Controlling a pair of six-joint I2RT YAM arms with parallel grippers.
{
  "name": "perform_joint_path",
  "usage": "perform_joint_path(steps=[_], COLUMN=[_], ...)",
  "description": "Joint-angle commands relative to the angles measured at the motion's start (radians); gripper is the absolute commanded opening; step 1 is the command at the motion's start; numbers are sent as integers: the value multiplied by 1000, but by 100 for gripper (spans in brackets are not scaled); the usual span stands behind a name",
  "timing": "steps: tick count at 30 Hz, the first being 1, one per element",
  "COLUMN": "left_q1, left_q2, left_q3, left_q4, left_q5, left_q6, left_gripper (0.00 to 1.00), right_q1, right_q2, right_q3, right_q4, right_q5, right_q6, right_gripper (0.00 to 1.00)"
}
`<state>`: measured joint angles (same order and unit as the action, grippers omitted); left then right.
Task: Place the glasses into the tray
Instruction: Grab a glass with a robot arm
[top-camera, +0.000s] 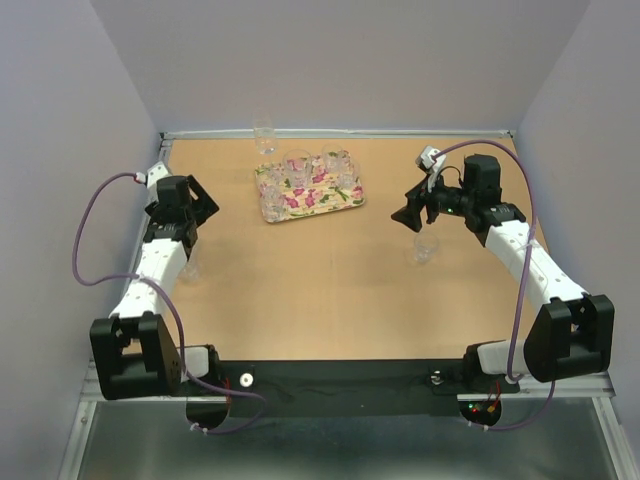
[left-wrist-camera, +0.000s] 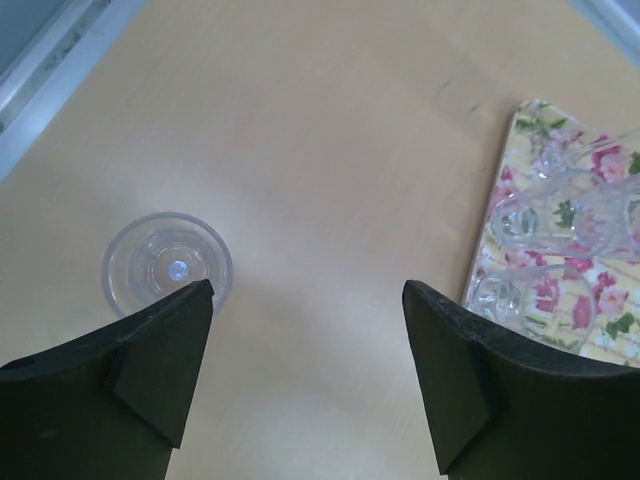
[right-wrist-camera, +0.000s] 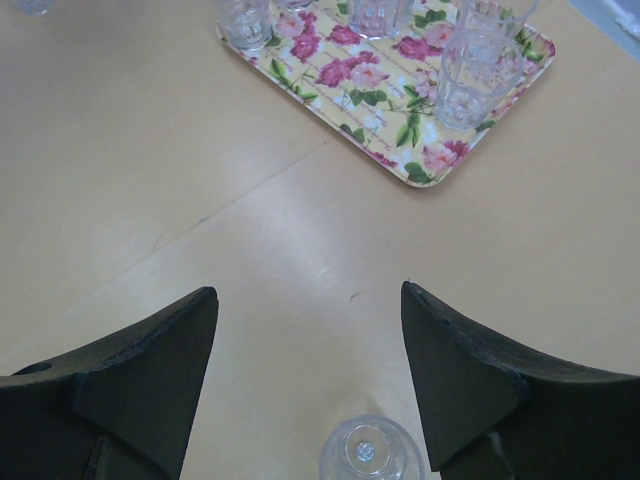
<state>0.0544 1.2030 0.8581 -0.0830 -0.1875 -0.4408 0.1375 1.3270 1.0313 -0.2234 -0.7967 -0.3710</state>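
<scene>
Robot test lab | plain partition walls (top-camera: 350, 60) boxing in the table (top-camera: 300, 290) on three sides | two cabled arms (top-camera: 155, 265) bolted at the table's near edge

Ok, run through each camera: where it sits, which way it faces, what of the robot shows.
Top external: above and behind the robot, looking down on the table and tray; left arm, right arm, left hand and right hand show.
Left wrist: on the left arm, facing down; its open hand, one loose glass, the tray's edge.
Right wrist: on the right arm, facing down and forward at the tray; its open hand, another glass.
Shared: all three see the tray.
</scene>
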Motion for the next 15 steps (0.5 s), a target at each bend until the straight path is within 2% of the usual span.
perform_joint_path(steps=[1,8,11,15], left_q1=[7,10,15,15], left_q2=[82,281,352,368], left_q3=[79,176,217,205], left_q4=[-55,-193,-253,-233], left_q5=[-21,-119,-155,-159], left_q6=[-87,-185,-203,-207], left_gripper=[86,72,70,69], right_q1=[-6,-6,-7,-7], right_q2=[-31,-31,-31,-29], right_q3=[-17,-17,-17,-16], right_q4=[39,39,39,38], right_q5=[-9,-4,-4,-2], right_q6=[-13,-13,-14,-14], right_gripper=[79,79,79,79])
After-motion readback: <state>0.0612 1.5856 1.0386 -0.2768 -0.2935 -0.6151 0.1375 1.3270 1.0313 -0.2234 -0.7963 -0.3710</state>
